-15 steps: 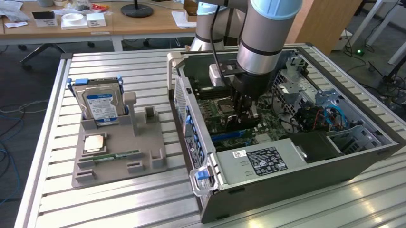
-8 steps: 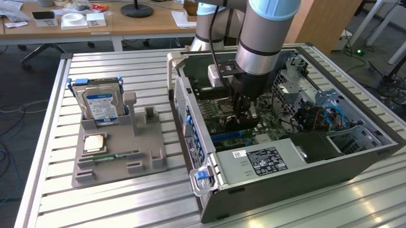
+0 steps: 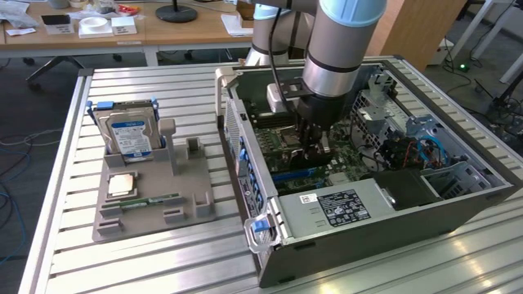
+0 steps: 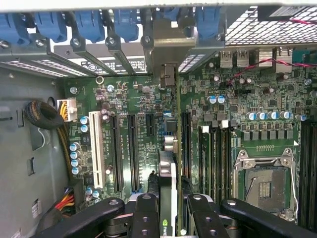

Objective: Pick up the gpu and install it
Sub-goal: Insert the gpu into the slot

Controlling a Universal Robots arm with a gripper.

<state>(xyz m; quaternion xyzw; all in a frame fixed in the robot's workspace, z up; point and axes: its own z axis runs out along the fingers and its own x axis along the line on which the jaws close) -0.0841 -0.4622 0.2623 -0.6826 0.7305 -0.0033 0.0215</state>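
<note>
We count one arm [image 3: 343, 49], reaching down into one open computer case [image 3: 368, 239] that lies on its side on the slatted table [image 3: 163, 92], filling the half toward the exterior view's right. Its one gripper [image 3: 315, 147] is low inside the case, over the motherboard [image 4: 237, 99].

In the wrist view the two fingers [image 4: 145, 218] are clamped on the gpu [image 4: 167, 183] – one card, seen edge-on and standing upright between the pads. Its far end points at the case's rear wall and its row of blue latches [image 4: 89, 25]. The card is above the board's expansion slots; whether it touches one, we cannot tell. To one side of it lie one white slot [image 4: 99, 148] and black slots; to the other, memory slots and one processor socket [image 4: 262, 181].

One grey fixture [image 3: 188, 208] sits near the table's edge at the exterior view's left. It carries three things – one hard drive [image 3: 131, 138] standing upright, one processor chip [image 3: 122, 184] lying flat and one memory stick [image 3: 159, 199] standing on its long edge.

Bare slats lie between fixture and case, and along the table's near edge in front of the fixture. Inside the case the room is tight: the gripper works between the rear wall and the cabled drive bays.
</note>
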